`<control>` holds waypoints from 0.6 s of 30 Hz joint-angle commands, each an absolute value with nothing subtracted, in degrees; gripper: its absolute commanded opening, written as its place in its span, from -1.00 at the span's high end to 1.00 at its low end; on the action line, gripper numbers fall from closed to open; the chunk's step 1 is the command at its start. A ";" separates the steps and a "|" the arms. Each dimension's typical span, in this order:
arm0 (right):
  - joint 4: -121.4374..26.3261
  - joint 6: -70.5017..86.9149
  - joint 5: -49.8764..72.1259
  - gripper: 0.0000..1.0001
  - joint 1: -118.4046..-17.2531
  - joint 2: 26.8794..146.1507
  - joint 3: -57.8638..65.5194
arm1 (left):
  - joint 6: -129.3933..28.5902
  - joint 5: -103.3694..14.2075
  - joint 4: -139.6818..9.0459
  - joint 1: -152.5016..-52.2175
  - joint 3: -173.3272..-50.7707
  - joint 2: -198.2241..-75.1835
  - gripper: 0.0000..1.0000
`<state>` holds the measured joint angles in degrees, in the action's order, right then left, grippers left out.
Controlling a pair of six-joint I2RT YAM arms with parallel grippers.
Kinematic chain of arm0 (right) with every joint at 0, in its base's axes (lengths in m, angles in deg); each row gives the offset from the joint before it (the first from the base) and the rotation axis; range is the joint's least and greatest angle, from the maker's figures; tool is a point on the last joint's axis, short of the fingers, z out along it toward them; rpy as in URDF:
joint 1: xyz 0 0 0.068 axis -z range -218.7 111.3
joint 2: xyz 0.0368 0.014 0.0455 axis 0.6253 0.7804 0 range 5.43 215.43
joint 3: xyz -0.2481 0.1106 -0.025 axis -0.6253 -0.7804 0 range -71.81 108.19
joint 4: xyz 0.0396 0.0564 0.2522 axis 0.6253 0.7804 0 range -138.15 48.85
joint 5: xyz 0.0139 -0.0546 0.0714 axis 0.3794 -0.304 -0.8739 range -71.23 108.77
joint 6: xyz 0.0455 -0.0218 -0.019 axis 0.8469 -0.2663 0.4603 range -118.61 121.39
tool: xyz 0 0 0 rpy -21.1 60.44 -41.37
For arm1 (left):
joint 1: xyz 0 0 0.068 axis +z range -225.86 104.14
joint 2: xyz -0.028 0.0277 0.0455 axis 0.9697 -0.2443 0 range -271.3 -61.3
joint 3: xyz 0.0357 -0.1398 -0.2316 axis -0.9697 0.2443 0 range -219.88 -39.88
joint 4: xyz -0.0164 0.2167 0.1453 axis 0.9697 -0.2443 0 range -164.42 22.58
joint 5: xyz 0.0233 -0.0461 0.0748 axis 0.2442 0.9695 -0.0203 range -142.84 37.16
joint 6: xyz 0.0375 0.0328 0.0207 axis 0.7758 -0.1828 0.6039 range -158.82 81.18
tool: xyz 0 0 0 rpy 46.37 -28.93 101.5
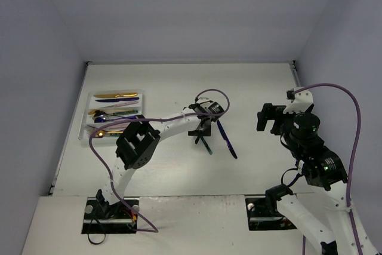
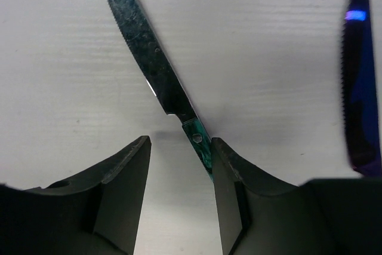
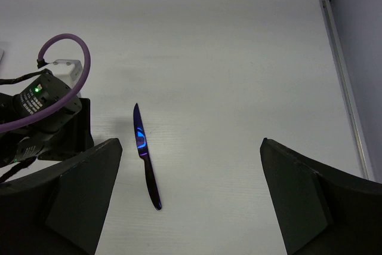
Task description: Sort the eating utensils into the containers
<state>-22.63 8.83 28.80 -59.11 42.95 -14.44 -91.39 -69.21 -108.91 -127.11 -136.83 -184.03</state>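
Observation:
A knife with a teal handle (image 2: 200, 146) and a dark silver blade lies on the white table; it also shows in the top view (image 1: 205, 142). My left gripper (image 2: 179, 143) is open and low over it, with the handle between the fingers, close against the right finger (image 2: 230, 177). In the top view the left gripper (image 1: 202, 131) is at mid-table. A dark blue knife (image 1: 227, 138) lies just to its right, also seen in the left wrist view (image 2: 361, 94) and the right wrist view (image 3: 147, 158). My right gripper (image 3: 191, 147) is open and empty, held above the table.
The white cutlery tray (image 1: 84, 128) sits at the far left and holds several utensils, among them a gold one (image 1: 116, 95) and a blue one (image 1: 117, 100). The left arm's wrist and purple cable (image 3: 57, 64) fill the left of the right wrist view.

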 commanded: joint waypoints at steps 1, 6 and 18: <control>-25.74 9.13 28.17 -1.00 -59.62 43.58 -13.62 | -93.45 -68.84 -112.69 -126.13 -135.46 -179.10 0.16; -25.65 9.69 27.83 -1.00 -59.62 43.94 -13.46 | -98.37 -64.70 -112.64 -126.18 -137.29 -180.45 0.03; -25.65 9.77 27.91 -1.00 -59.62 43.23 -13.50 | -102.72 -63.72 -109.93 -125.91 -136.25 -179.57 -0.01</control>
